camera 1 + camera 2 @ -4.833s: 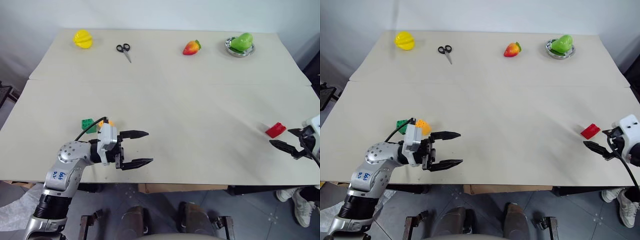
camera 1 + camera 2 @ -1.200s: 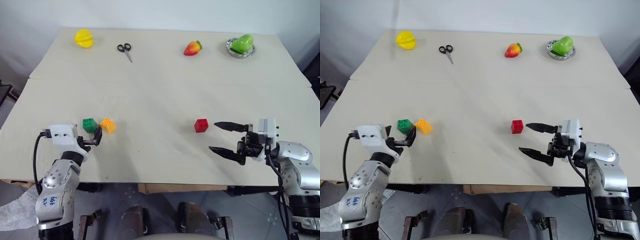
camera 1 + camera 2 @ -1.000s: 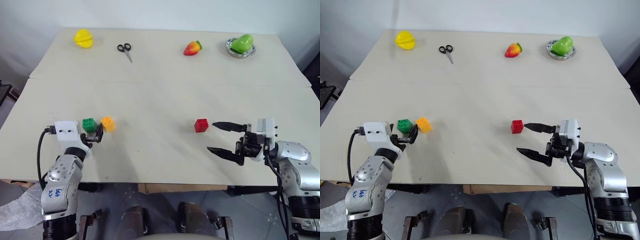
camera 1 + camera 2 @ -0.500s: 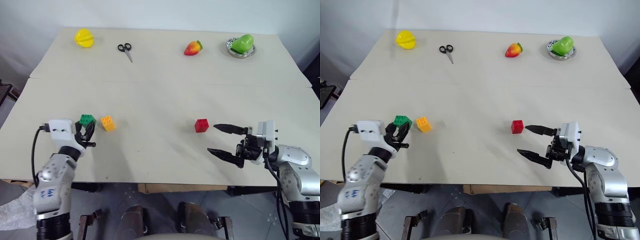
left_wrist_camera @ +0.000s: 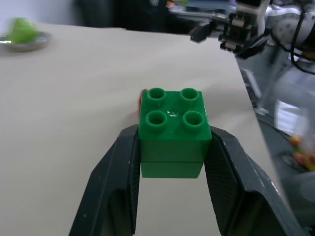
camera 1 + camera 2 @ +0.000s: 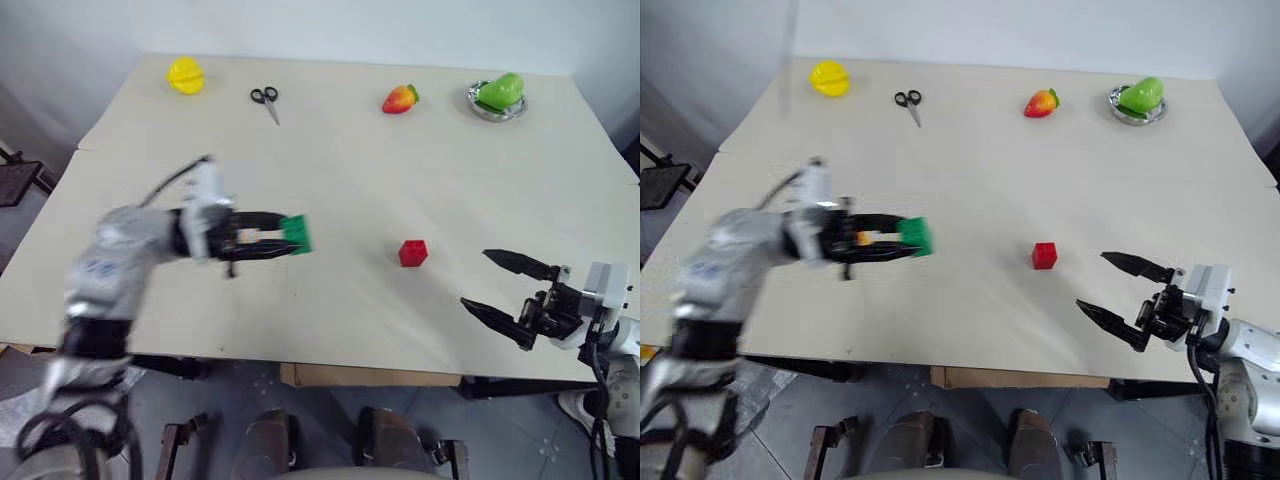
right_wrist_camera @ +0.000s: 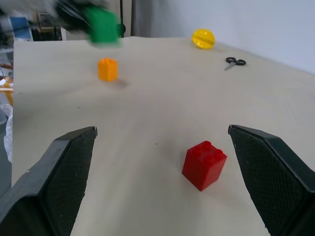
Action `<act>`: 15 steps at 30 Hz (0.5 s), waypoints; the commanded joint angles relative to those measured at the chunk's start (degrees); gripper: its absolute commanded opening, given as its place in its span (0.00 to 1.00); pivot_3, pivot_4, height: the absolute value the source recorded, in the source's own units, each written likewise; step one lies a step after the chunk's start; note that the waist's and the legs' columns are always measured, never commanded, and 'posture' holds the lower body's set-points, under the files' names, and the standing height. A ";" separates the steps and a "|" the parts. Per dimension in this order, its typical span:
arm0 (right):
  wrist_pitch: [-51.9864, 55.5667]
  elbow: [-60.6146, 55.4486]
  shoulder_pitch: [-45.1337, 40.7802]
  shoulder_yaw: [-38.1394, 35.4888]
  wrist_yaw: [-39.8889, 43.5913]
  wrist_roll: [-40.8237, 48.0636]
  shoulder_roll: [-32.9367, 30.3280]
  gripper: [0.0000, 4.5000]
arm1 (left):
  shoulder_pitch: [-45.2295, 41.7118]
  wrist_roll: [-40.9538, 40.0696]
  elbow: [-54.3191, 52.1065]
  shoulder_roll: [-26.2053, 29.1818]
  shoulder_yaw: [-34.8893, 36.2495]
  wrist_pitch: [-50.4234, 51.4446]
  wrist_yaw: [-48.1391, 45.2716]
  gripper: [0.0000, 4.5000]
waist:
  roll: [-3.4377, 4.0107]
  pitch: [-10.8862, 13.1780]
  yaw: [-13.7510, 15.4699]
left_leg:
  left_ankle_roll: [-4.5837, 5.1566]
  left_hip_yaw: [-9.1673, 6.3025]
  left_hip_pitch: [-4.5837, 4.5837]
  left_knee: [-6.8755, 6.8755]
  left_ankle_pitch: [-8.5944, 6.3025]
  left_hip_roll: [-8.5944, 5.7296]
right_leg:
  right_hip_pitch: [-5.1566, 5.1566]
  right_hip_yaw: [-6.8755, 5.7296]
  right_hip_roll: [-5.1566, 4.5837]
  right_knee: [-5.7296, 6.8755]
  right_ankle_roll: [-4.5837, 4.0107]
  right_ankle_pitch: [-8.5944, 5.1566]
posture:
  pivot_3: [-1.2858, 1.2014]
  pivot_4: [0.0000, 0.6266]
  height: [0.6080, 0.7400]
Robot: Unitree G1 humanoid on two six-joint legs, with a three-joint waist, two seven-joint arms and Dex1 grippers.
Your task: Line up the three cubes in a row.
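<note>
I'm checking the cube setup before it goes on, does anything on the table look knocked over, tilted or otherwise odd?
Nothing stands out. The red cube and the orange cube sit upright on the table, well apart. The green cube is off the table, held level in the left claw. The right claw is open.

Green cube (image 5: 174, 132) is off the desk (image 6: 330, 160), clamped between the left gripper (image 6: 292, 238) fingers (image 5: 115, 182), which stood spread beside it a second ago. Left arm has swung rightward toward mid-desk, carrying the cube away from the orange cube (image 7: 108, 69). Right gripper (image 6: 508, 290) has drawn back from the red cube (image 6: 413, 252), now well apart from it.
</note>
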 commanded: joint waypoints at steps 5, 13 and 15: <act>0.02 -5.97 3.07 -1.27 -3.92 1.07 0.34 1.00 | -8.15 15.99 24.07 -8.91 -8.70 -16.58 4.04 0.33 | -0.12 0.07 -2.25 | -0.02 0.35 -0.04 -0.40 0.01 0.11 | -0.42 0.03 0.14 -0.20 -0.02 -0.03 | 0.52 0.24 1.00; 0.55 -6.62 5.73 -1.41 -3.82 1.20 -0.51 1.00 | -12.20 18.61 36.54 -11.93 -7.10 -23.89 2.75 0.33 | -0.33 0.20 -1.25 | 0.03 0.12 -0.06 -0.05 -0.02 0.16 | -0.27 0.07 0.12 -0.15 0.10 0.05 | 0.52 0.24 1.00; 0.89 -5.87 5.86 -1.15 -3.15 1.18 -1.00 1.00 | -12.48 18.35 38.16 -11.90 -6.55 -24.69 0.69 0.33 | -0.34 0.20 -1.03 | 0.05 -0.21 -0.06 0.02 -0.03 0.16 | -0.28 0.09 0.10 -0.10 0.10 0.06 | 0.52 0.24 1.00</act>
